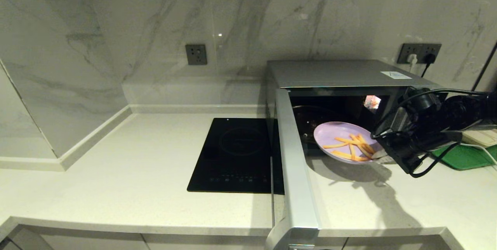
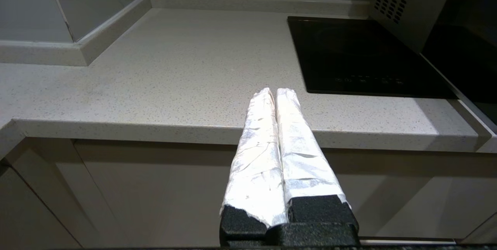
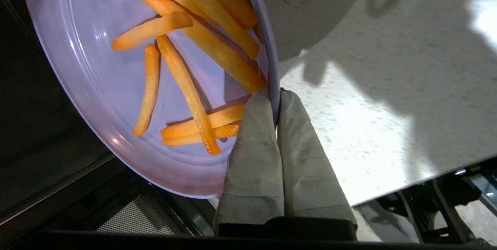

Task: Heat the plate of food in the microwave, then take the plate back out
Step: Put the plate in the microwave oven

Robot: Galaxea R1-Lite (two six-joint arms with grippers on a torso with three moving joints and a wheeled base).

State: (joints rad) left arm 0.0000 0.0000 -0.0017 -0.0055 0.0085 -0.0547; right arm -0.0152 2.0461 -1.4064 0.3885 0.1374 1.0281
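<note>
Pale speckled stone worktop (image 1: 116, 172) carries everything. Boxy silver-grey microwave (image 1: 337, 73) sits just behind the right pincer, its door (image 1: 295, 172) swung open toward the robot; dark cavity directly beyond the pincer tips. Flat black induction cooktop (image 1: 237, 155) lies past the door, well off to the right pincer's left. Green tray (image 1: 466, 157) just on the pincer's other side, partly hidden by the arm.

Round shallow lilac plate with orange-yellow food sticks (image 1: 341, 139) hangs at the cavity mouth, above the worktop w/ shadow beneath, tilted.

Right pincer (image 3: 275, 98): clamped on plate rim, one padded finger inside, one outside – right wrist view shows this best; head view shows arm bulk and the pale fingers at the rim.

Left pincer (image 2: 273, 92): empty, fingers pressed together, higher than the worktop, seen in left wrist view only.
</note>
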